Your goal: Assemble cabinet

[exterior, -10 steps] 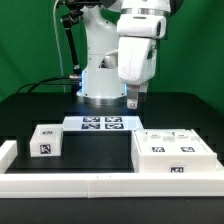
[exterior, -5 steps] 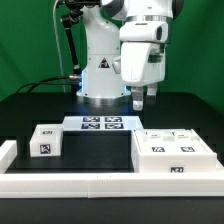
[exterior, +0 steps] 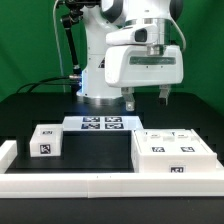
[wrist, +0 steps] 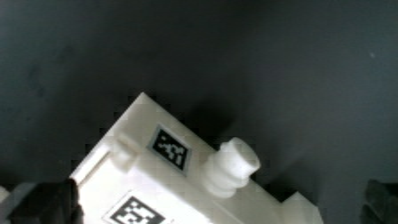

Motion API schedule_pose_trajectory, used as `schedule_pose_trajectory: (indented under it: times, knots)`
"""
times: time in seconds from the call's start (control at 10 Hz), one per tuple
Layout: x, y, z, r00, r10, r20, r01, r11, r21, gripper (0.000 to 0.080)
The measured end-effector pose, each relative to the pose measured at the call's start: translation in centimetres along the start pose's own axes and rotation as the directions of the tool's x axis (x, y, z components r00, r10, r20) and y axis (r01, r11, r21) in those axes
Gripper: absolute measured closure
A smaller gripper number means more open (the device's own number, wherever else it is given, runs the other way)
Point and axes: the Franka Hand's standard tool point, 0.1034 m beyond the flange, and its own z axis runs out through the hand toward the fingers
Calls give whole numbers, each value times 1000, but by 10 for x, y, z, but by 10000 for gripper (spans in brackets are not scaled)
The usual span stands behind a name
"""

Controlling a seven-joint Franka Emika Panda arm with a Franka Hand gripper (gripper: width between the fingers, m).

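The big white cabinet shell (exterior: 176, 153) lies at the exterior view's right, with several black-and-white tags on top. One small white tagged drawer block (exterior: 43, 141) stands apart at the exterior view's left. My gripper (exterior: 147, 99) hangs open and empty above the table, behind the shell, its two fingers spread wide. In the wrist view a white tagged part (wrist: 151, 165) with a round white knob (wrist: 231, 162) lies below the gripper, untouched. The other drawer blocks cannot be told apart from the shell.
The marker board (exterior: 102, 123) lies flat in front of the robot base (exterior: 100, 80). A long low white border rail (exterior: 90, 184) runs along the table's front edge, with a short piece (exterior: 8, 150) at the exterior view's left.
The gripper has turned about its vertical axis, so both spread fingers now face the exterior camera. It has shifted slightly to the exterior view's right. The parts have not moved.
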Motion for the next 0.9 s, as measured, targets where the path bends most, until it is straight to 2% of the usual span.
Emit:
schedule_pose_trajectory:
  times: [0.1,0.5,0.6,0.7,0.9]
  knots:
    - [0,0,1,996,93,-2,-93,996,13,2]
    - [3,-5,1,953,304,-1,-304,952,33,2]
    - [4,-6,1,920,392,2,-392,919,38,2]
    - [8,-13,7,864,503,11,-503,864,37,2]
    - [15,-14,19,802,597,14,-597,802,31,2]
